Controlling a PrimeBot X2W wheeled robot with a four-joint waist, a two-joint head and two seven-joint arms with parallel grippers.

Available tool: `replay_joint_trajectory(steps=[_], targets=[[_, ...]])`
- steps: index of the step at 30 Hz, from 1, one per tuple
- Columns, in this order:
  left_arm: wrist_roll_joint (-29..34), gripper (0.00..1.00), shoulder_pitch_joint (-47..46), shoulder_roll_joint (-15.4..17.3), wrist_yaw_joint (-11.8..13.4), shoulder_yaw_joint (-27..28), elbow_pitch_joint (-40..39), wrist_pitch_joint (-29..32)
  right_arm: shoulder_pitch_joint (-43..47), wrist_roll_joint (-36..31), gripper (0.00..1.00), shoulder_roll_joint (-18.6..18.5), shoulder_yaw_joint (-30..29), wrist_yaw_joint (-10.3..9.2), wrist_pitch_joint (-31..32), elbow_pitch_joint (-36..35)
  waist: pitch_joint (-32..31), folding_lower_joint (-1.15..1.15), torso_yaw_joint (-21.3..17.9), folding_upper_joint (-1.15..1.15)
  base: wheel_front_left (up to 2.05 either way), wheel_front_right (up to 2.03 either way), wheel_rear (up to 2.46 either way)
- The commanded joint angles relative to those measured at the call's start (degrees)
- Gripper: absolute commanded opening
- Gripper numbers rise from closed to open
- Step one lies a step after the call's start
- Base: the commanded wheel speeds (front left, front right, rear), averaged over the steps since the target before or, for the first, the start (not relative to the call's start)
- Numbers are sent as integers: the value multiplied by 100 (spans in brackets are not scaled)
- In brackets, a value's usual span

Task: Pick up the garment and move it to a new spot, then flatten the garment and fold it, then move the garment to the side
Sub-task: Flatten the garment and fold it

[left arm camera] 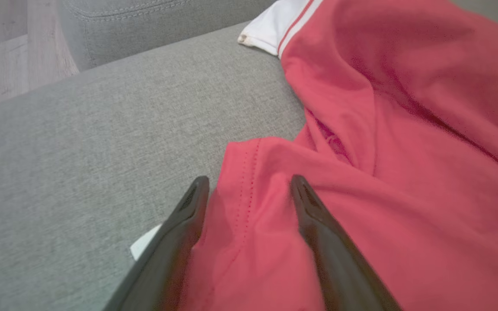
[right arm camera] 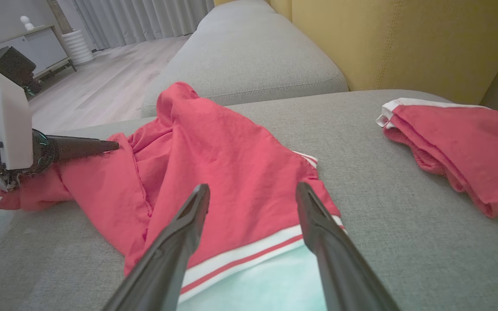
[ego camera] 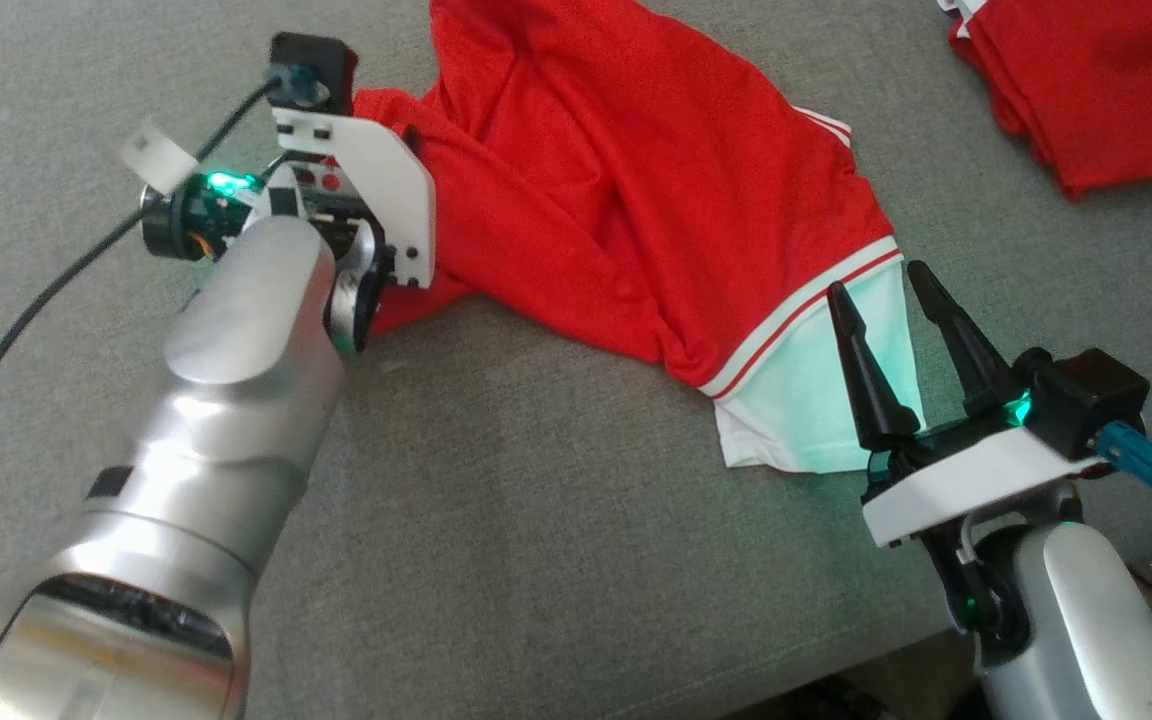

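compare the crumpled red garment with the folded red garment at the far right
The crumpled red garment sprawls wrinkled; the folded red garment is a compact stack. The crumpled one shows a broad white band; the folded one just a white edge. Both are red, white-trimmed.

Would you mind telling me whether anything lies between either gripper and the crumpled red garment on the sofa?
Nothing visible does. The open left gripper straddles the red hem of the garment; the open right gripper points at its white band. A second folded garment lies apart.
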Motion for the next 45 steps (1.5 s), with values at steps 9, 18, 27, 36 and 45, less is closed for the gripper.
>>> replay_joint_trajectory(steps=[9, 18, 27, 36, 45], targets=[[-201, 100, -323, 274, 411, 347, -320, 296, -140, 94, 100, 7, 158, 39, 8, -175, -4, 0, -210, 0, 0, 0, 0], [-95, 42, -275, 447, 282, 58, -2, 858, -176, 150, 100, 32, 184, 39, -41, -151, 91, 0, -342, 0, 0, 0, 0], [-83, 0, -229, 415, 131, -16, -209, 318, -159, 178, 100, 32, 106, 39, -47, -158, 83, 0, -89, 0, 0, 0, 0], [-246, 0, 668, 117, -80, 13, -1687, -1802, -43, 146, 100, -75, -86, 39, 75, -250, -294, 0, 777, 0, 0, 0, 0], [-442, 0, 3507, 1273, 137, -389, -4804, -1002, 193, 141, 100, -63, -183, 39, 250, -331, -800, 0, 1413, 0, 0, 0, 0]])
